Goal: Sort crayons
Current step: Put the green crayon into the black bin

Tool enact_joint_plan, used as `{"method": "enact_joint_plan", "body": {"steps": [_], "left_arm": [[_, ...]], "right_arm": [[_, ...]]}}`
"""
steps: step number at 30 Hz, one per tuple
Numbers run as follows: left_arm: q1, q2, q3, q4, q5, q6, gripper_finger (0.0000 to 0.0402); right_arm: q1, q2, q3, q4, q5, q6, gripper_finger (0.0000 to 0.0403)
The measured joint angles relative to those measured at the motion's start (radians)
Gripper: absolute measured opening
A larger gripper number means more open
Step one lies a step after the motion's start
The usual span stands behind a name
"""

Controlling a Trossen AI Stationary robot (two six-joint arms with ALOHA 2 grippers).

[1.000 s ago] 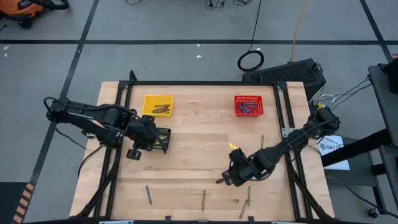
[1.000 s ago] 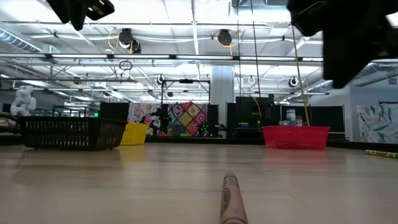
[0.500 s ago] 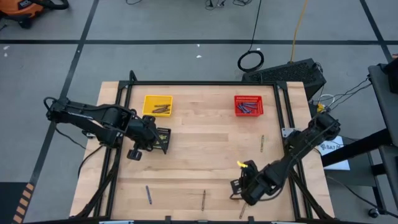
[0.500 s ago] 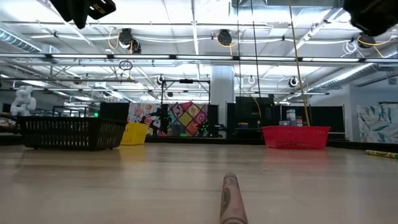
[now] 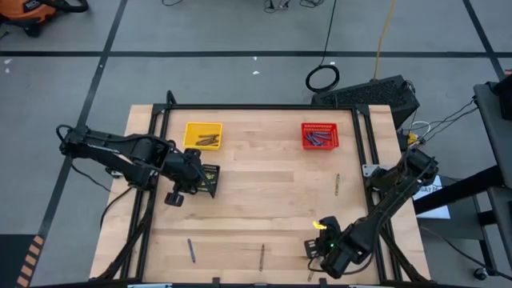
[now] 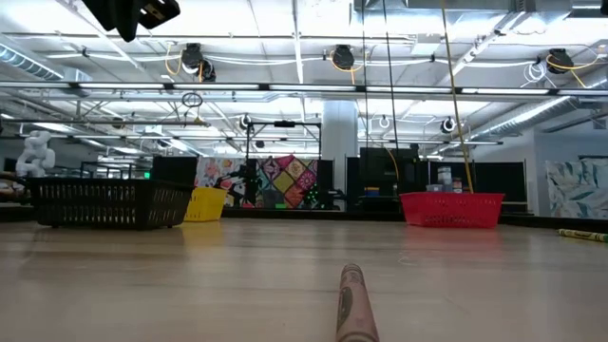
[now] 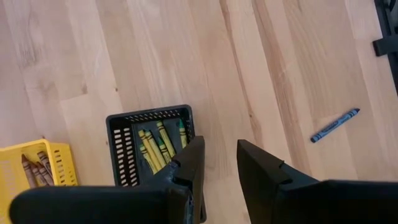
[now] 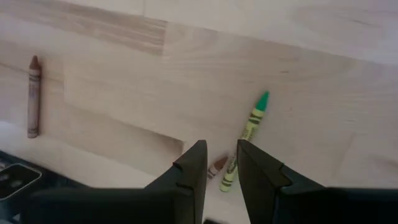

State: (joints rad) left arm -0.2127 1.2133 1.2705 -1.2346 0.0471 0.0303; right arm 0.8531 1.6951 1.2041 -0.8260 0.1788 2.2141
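Observation:
Loose crayons lie flat on the wooden table: a blue one (image 5: pixel 190 250), a brown one (image 5: pixel 261 256), and a yellow-green one (image 5: pixel 337 184) farther back on the right. My right gripper (image 5: pixel 322 246) hovers open with a narrow gap near the front edge. Below it lie a green-tipped yellow-green crayon (image 8: pixel 254 118) and a brown stub (image 8: pixel 217 167). My left gripper (image 7: pixel 221 163), open with a narrow gap and empty, hovers at the near edge of the black basket (image 7: pixel 148 146), which holds yellow-green crayons.
A yellow basket (image 5: pixel 202 134) with brown crayons stands at the back left. A red basket (image 5: pixel 320 135) with blue crayons stands at the back right. The black frame rails run along the table's sides. A brown crayon (image 6: pixel 351 304) lies close to the low camera.
My right gripper has gone from the table's middle toward the near edge and a little to the right, and has come down out of the low view. It now hangs over the crayons at the front right. Nothing on the table has moved.

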Motion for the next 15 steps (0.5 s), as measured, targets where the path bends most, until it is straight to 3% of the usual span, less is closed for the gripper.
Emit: {"method": "enact_joint_plan", "body": {"steps": [15], "left_arm": [[0.000, 0.000, -0.001, 0.001, 0.000, 0.000, 0.0093]], "right_arm": [[0.026, 0.105, 0.000, 0.014, -0.051, 0.060, 0.0075]]}}
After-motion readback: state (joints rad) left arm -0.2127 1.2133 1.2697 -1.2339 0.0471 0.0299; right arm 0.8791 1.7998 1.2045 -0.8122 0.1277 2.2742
